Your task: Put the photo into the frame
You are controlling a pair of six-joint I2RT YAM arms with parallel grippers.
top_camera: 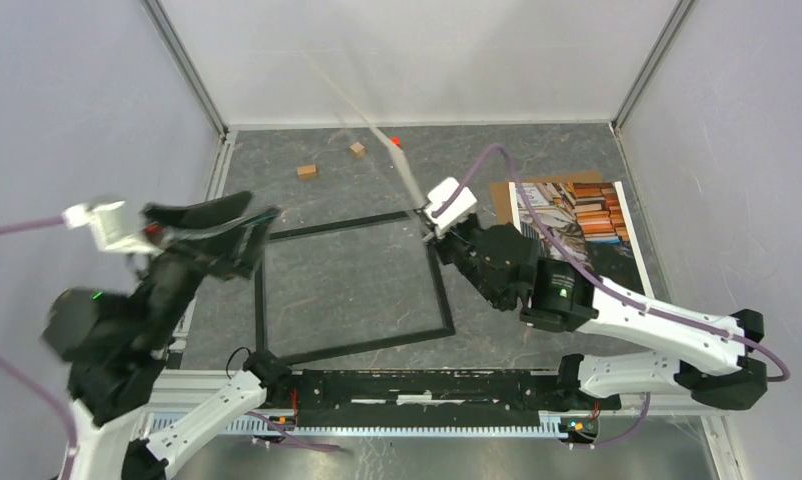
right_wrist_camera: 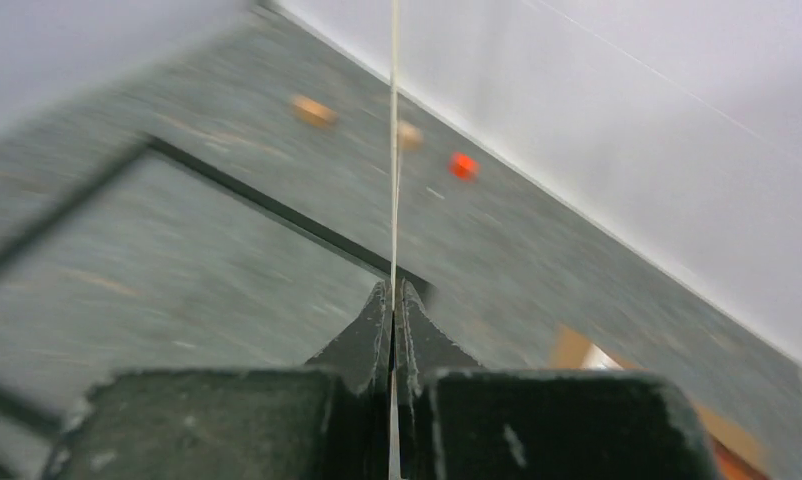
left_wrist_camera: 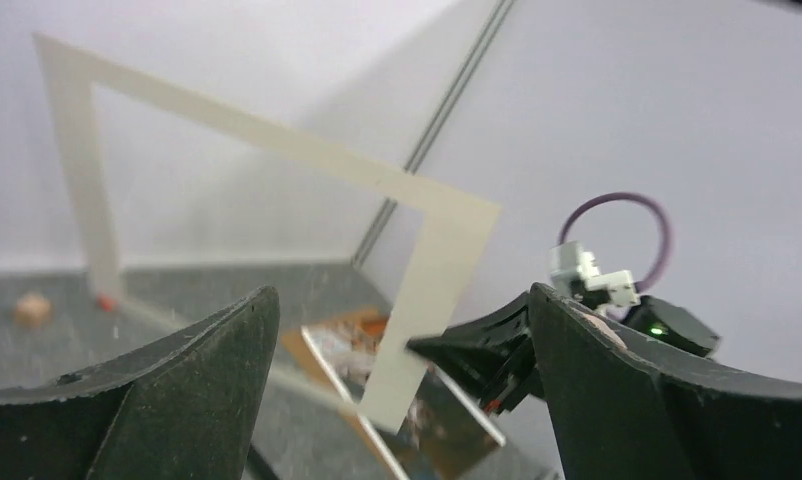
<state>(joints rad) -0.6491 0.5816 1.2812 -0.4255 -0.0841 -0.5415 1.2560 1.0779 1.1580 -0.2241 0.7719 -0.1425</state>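
The thin black frame point(top_camera: 377, 343) lies flat on the table in the top view, with nothing inside it. The photo point(top_camera: 577, 210), a picture of stacked books, lies on a brown backing board to its right. My right gripper point(top_camera: 432, 228) is shut on a white mat border point(top_camera: 402, 170) and holds it upright over the frame's far right corner. In the right wrist view the mat point(right_wrist_camera: 393, 150) shows edge-on between the shut fingers point(right_wrist_camera: 393, 290). My left gripper point(top_camera: 252, 225) hangs open and raised over the frame's far left corner. Its wrist view shows the mat point(left_wrist_camera: 267, 140) and the photo point(left_wrist_camera: 357, 350) beyond the gripper point(left_wrist_camera: 402, 295).
Two small brown blocks point(top_camera: 306, 170) point(top_camera: 357, 149) and a small red piece point(top_camera: 395, 142) lie near the back wall. Grey walls close in the table on both sides and at the back. The brown backing board point(top_camera: 502, 195) sticks out left of the photo.
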